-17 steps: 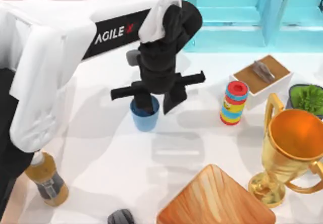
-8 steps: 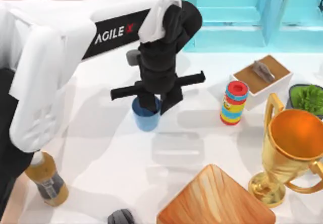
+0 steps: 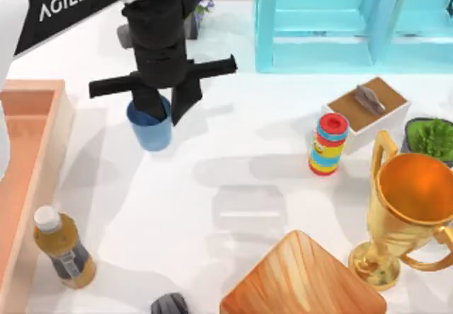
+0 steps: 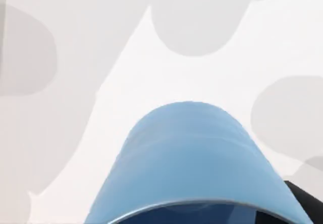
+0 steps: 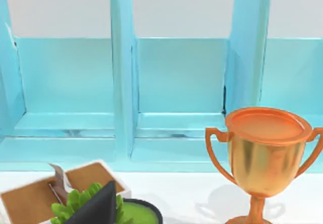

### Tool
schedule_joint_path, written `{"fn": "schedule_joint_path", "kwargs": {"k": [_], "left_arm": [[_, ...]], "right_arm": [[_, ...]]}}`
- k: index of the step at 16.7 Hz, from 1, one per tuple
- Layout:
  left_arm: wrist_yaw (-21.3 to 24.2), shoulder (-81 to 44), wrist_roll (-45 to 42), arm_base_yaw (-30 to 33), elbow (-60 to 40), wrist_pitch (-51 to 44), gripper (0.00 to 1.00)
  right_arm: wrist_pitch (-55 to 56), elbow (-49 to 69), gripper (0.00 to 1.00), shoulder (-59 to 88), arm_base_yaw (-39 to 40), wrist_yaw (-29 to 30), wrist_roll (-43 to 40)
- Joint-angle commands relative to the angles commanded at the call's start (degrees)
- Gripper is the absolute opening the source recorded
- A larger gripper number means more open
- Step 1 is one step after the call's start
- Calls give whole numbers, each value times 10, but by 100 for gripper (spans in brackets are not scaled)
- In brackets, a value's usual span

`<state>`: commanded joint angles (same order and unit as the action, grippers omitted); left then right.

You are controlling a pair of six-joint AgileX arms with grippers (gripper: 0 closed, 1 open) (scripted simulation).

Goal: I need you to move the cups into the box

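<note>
The plain blue cup (image 3: 151, 129) hangs from my left gripper (image 3: 161, 105), which is shut on its rim with one finger inside and one outside, left of the table's middle. In the left wrist view the blue cup (image 4: 192, 163) looms close over the white table, with a dark fingertip (image 4: 303, 201) beside it. The box (image 3: 58, 137), with orange-tan walls and a reddish floor, lies at the left edge, a short way left of the cup. A small pot of purple flowers peeks out behind the arm. My right gripper (image 5: 98, 206) is parked at the right.
A juice bottle (image 3: 62, 250) stands beside the box's near end. A wooden board (image 3: 301, 278) lies at the front, with a gold trophy (image 3: 407, 208), a coloured ring stack (image 3: 328, 144), a small white box (image 3: 368, 112) and a plant (image 3: 430, 138) at the right. A turquoise cabinet (image 3: 340, 17) lines the back.
My left arm has carried the blue cup leftward and toward the back, away from the table's middle. The box at the left edge has come into view.
</note>
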<state>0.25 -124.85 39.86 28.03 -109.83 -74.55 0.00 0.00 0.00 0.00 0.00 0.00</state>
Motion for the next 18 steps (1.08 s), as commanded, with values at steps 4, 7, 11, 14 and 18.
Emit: {"fn": "schedule_joint_path", "kwargs": {"k": [4, 7, 11, 14, 18], "left_arm": [[-1, 37, -35, -35, 4, -36, 0], [-2, 35, -35, -32, 3, -35, 0], [-4, 56, -73, -66, 20, -36, 0], [-8, 95, -161, -128, 55, -37, 0], [-12, 161, -320, -234, 118, -40, 0]], "right_arm": [[0, 0, 100, 0, 0, 0, 0], [0, 0, 100, 0, 0, 0, 0], [0, 0, 100, 0, 0, 0, 0], [0, 0, 100, 0, 0, 0, 0], [0, 0, 100, 0, 0, 0, 0]]}}
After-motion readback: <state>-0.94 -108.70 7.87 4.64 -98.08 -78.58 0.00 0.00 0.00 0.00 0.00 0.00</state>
